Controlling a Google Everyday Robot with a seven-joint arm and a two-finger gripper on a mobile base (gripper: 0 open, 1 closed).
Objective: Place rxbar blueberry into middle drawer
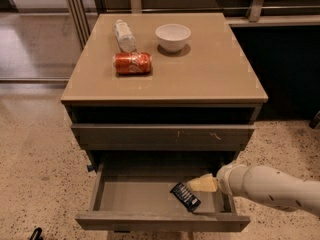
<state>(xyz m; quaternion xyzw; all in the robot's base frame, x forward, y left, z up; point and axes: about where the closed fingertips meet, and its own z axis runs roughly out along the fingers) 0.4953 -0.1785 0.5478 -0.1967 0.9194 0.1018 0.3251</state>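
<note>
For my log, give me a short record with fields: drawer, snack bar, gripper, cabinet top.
drawer: pulled out, grey inside
snack bar: lying flat in the drawer, right of centre
gripper: low in the drawer, just right of the bar
cabinet top: red can on its side, clear bottle lying down, white bowl upright
</note>
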